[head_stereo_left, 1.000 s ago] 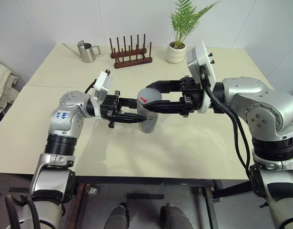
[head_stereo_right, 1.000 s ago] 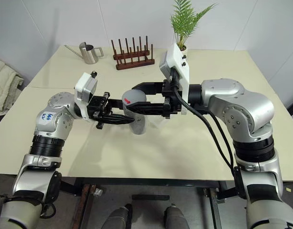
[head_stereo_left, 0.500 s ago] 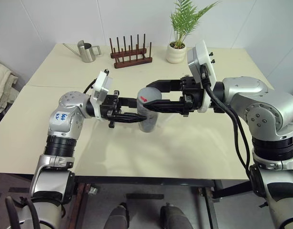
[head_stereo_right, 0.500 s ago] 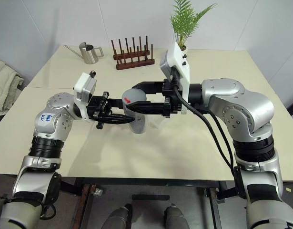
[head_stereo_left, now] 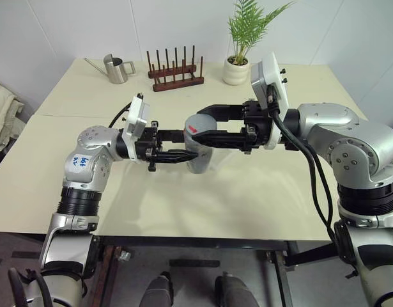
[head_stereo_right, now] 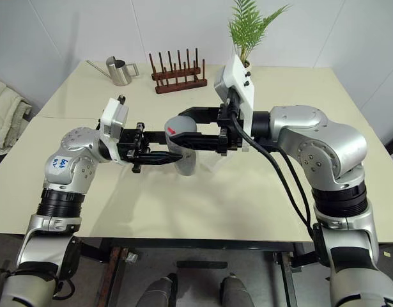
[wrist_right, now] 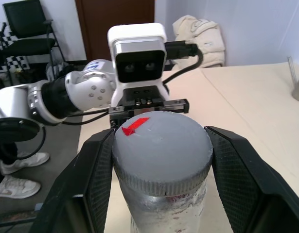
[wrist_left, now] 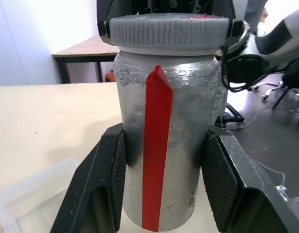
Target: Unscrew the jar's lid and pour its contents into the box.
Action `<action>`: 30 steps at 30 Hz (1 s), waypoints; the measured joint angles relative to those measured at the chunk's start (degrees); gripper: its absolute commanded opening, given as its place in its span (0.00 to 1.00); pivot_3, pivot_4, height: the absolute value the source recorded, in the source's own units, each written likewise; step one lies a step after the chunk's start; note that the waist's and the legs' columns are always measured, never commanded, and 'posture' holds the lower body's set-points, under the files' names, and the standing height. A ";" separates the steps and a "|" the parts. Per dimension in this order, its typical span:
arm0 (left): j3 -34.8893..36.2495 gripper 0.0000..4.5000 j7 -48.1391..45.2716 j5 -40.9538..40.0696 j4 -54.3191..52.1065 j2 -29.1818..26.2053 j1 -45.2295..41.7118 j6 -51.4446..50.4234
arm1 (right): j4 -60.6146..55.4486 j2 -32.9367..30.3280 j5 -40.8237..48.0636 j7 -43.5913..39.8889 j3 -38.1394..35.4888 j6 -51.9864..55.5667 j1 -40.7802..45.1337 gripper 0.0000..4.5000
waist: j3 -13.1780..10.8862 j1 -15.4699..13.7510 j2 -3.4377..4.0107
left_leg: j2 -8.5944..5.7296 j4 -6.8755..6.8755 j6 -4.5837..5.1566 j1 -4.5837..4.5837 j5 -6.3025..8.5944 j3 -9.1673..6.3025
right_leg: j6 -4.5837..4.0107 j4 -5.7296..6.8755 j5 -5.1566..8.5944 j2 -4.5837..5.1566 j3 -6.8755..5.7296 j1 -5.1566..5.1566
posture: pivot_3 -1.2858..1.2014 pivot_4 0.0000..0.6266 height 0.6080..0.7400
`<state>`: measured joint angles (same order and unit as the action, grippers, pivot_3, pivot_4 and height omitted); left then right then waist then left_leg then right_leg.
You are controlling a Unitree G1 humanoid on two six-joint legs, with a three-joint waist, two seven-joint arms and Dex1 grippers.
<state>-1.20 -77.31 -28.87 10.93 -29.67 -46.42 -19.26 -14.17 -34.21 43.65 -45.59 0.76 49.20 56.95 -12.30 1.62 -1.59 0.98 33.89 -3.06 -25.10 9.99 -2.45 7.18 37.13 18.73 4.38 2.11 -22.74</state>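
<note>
Jar [head_stereo_left: 197, 153] held up off the table [head_stereo_left: 247, 192], upright, between the two arms. Left gripper [wrist_left: 164, 194] clamped on its lower body, one black pad pressing each side, red stripe facing the wrist camera. Right gripper [wrist_right: 161, 155] squeezed onto the lid [wrist_right: 161, 141] from the opposite side, fingers hugging the ribbed rim, red mark on top in plain sight. Lid apparently seated on the neck, a pale band showing just under its rim, so the unscrewing looks under way at best, not finished. Contents hidden inside, nothing poured. Box [wrist_left: 37, 194] waiting on the table below and just beside the jar, clear and seemingly empty. Left to do, by the look of it: finish the twist, lift the lid clear, tip the jar over the box.
</note>
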 measured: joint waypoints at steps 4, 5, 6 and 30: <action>-2.55 0.41 -0.57 0.19 -0.99 0.18 5.60 -1.94 | 1.29 -1.30 -1.80 5.31 -8.71 -2.73 0.56 0.57 | 0.00 -0.14 0.03 | -0.03 -0.01 0.00 -0.03 0.00 0.01 | 0.02 -0.05 -0.01 0.04 0.01 0.00 | 0.52 0.24 1.00; -2.60 0.41 -0.25 0.19 -1.47 0.18 5.51 -2.11 | 1.18 -0.92 -1.80 5.76 -8.54 -2.75 0.50 0.57 | 0.00 -0.12 0.04 | -0.03 -0.01 0.00 -0.01 0.00 0.01 | 0.02 -0.04 -0.01 0.04 0.01 0.00 | 0.52 0.24 1.00; -2.60 0.41 -0.11 0.18 -1.96 0.18 5.25 -2.20 | 1.03 -0.58 -1.77 6.07 -8.39 -2.75 0.44 0.57 | 0.00 -0.07 0.04 | -0.03 -0.01 0.00 -0.01 0.00 0.01 | 0.02 -0.02 -0.01 0.04 0.01 0.00 | 0.52 0.24 1.00; 9.09 0.41 19.13 5.30 8.41 -2.81 -0.13 4.54 | -0.08 1.22 -19.30 30.93 -10.94 1.21 -30.18 0.57 | -0.01 -0.07 0.08 | -0.07 0.02 0.06 0.02 -0.06 0.08 | 0.08 0.05 -0.05 0.02 0.13 -0.01 | 0.52 0.24 1.00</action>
<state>7.89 -58.17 -23.57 19.34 -32.48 -46.55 -14.71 -14.25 -32.99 24.34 -14.66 -10.18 50.41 26.77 -12.31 1.54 -1.51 0.91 33.90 -2.99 -25.08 9.93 -2.37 7.26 37.18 18.69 4.40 2.24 -22.75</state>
